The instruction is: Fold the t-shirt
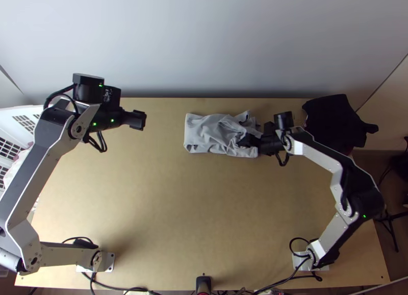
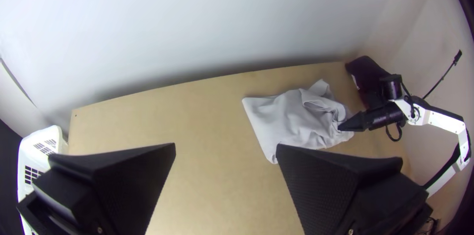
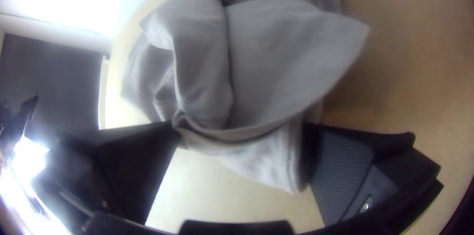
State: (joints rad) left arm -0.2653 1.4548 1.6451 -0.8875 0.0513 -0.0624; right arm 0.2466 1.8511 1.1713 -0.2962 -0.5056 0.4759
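The light grey t-shirt (image 1: 206, 134) lies as a wrinkled, partly folded bundle near the table's back edge, flatter on its left and bunched on its right. At that bunched right end is my right gripper (image 1: 250, 141). In the right wrist view, my right gripper (image 3: 239, 141) is open, its fingers wide apart with grey cloth (image 3: 286, 57) between and beyond them. Off to the shirt's left, clear of it, hangs my left gripper (image 1: 137, 120). The left wrist view has my left gripper (image 2: 225, 158) open and without cloth, the t-shirt (image 2: 286, 119) lying farther off.
A dark cloth (image 1: 334, 121) lies at the table's back right corner, behind the right arm. A white slotted basket (image 1: 23, 122) stands at the left edge. Bare wood of the table (image 1: 168, 208) stretches in front of the shirt. A wall rises behind the table.
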